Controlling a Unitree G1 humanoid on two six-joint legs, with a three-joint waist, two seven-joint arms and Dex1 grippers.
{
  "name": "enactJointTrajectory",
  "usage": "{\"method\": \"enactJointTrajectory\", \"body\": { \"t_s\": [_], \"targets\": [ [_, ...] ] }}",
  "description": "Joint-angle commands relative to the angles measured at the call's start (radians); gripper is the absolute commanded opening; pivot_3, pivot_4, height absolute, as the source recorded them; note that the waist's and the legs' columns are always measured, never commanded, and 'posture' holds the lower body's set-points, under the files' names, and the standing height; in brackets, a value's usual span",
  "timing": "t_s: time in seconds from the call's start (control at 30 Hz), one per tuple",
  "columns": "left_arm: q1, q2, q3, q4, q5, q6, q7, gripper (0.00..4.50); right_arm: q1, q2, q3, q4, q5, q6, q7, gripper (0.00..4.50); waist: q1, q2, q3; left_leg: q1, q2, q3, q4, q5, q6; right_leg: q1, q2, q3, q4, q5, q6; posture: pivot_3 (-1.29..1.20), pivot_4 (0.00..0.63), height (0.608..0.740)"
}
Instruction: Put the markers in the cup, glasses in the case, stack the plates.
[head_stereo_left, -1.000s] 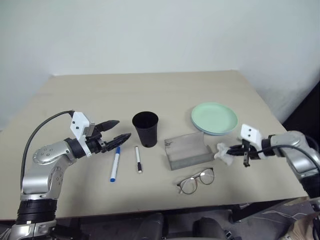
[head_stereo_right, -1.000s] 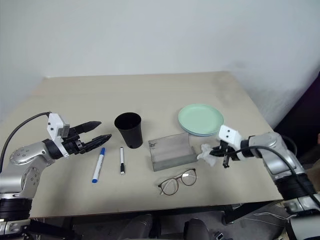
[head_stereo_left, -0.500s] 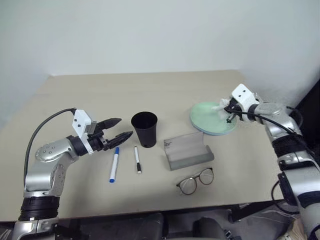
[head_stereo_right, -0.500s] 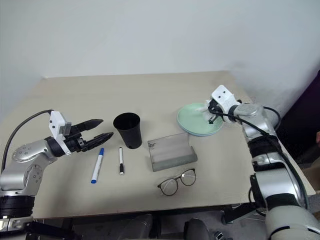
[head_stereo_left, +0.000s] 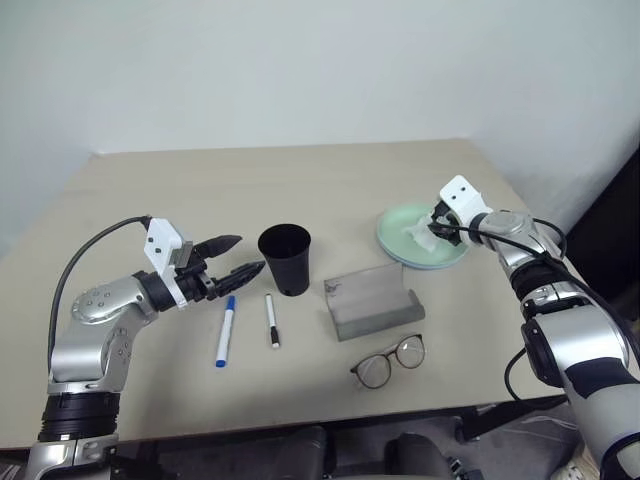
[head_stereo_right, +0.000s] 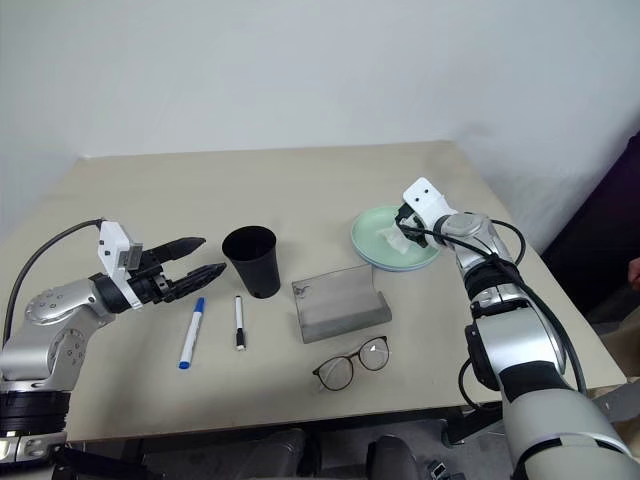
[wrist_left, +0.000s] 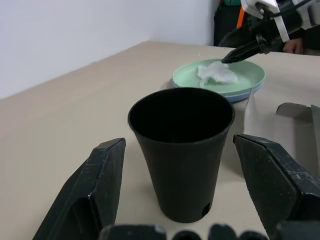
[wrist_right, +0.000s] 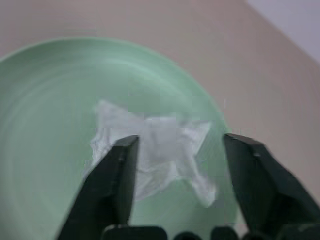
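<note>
The right gripper (wrist_right: 177, 165) hangs with fingers spread over a crumpled tissue (wrist_right: 150, 150) lying in the green plate (head_stereo_left: 400, 225), which sits on the blue plate (head_stereo_right: 370, 258). The left gripper (head_stereo_left: 238, 256) is open, level, just beside the cup (head_stereo_left: 285, 258). Two markers (head_stereo_left: 225, 330) lie before the cup. The case (head_stereo_left: 372, 300) stands open; glasses (head_stereo_left: 388, 360) lie near it on the table (head_stereo_left: 300, 180)

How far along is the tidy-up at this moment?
Done: the plates are stacked, mint green on blue, with a crumpled tissue lying on top below the open right gripper. In hand: nothing. Left: both markers lie beside the cup; the glasses lie outside the case.
</note>
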Motion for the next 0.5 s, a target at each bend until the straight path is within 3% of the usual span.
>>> {"method": "enactJointTrajectory", "body": {
  "t_s": [0.03, 0.07, 0.2, 0.5],
  "targets": [
    [-0.019, 0.023, 0.028, -0.036, -0.008, -0.004, -0.003, 3.65, -0.045, -0.036, -0.029, -0.027, 0.0, -0.028, -0.004, 4.25, 0.0, 0.0, 0.0, 0.0, 0.0, 0.0, 0.0, 0.0, 0.0, 0.0, 0.001, 0.0, 0.0, 0.0, 0.0, 0.0, 0.0, 0.736],
    [-0.022, 0.026, 0.026, -0.034, -0.006, -0.005, -0.005, 3.65, -0.041, -0.043, -0.027, -0.037, -0.002, -0.035, 0.006, 4.47, 0.0, 0.0, 0.0, 0.0, 0.001, 0.0, 0.0, 0.0, 0.0, 0.0, 0.001, 0.001, 0.0, 0.0, -0.001, 0.0, 0.0, 0.736],
    [-0.035, 0.041, 0.001, -0.066, -0.011, 0.048, -0.003, 3.65, 0.0, -0.083, -0.054, -0.129, 0.038, -0.047, 0.099, 4.47, 0.0, 0.0, 0.0, 0.0, 0.002, 0.0, 0.0, 0.0, 0.0, -0.001, 0.004, 0.002, 0.0, 0.001, -0.003, 0.0, 0.0, 0.736],
    [-0.025, 0.014, -0.148, -0.241, -0.048, 0.246, -0.005, 3.65, 0.29, -0.281, -0.136, -0.693, 0.316, 0.143, 0.625, 4.47, 0.006, 0.0, 0.0, 0.0, 0.003, 0.0, 0.002, 0.0, 0.0, 0.001, 0.002, 0.002, -0.002, 0.0, -0.002, 0.0, 0.0, 0.736]
  ]
}}
